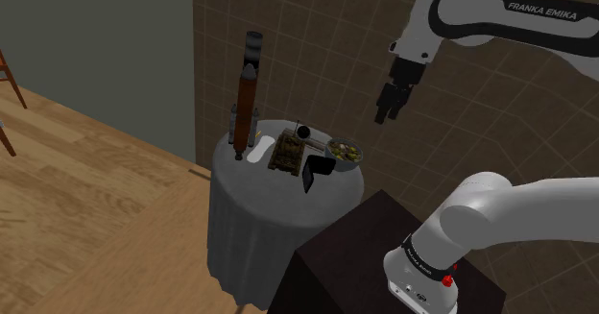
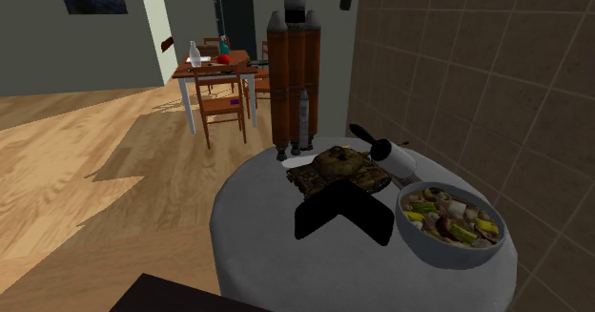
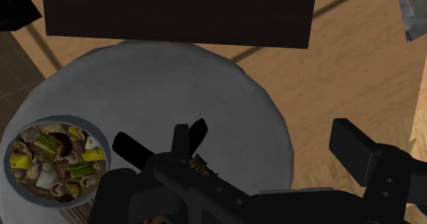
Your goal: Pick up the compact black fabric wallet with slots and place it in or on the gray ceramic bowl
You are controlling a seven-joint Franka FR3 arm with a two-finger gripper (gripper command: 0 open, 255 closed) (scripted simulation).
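The black wallet (image 1: 314,171) stands open like a tent on the round grey-draped table (image 1: 251,206), near its middle. In the second exterior view the wallet (image 2: 339,212) sits just left of the grey bowl (image 2: 448,232), which is full of mixed food. That bowl (image 1: 344,152) is beside the wallet on the shoulder view's right. My gripper (image 1: 387,113) hangs open high above the table, up and to the right of the bowl, holding nothing. In the wrist view the bowl (image 3: 55,162) lies far below, and thin black flaps, apparently the wallet (image 3: 189,139), show on either side of my left finger.
A tall brown rocket model (image 1: 246,96), a camouflage tank model (image 1: 287,153) and a white and black cylinder (image 2: 392,156) share the table. The dark stand (image 1: 355,250) adjoins it. A tiled wall (image 1: 317,43) rises behind. A dining table with chairs (image 2: 217,81) stands far off.
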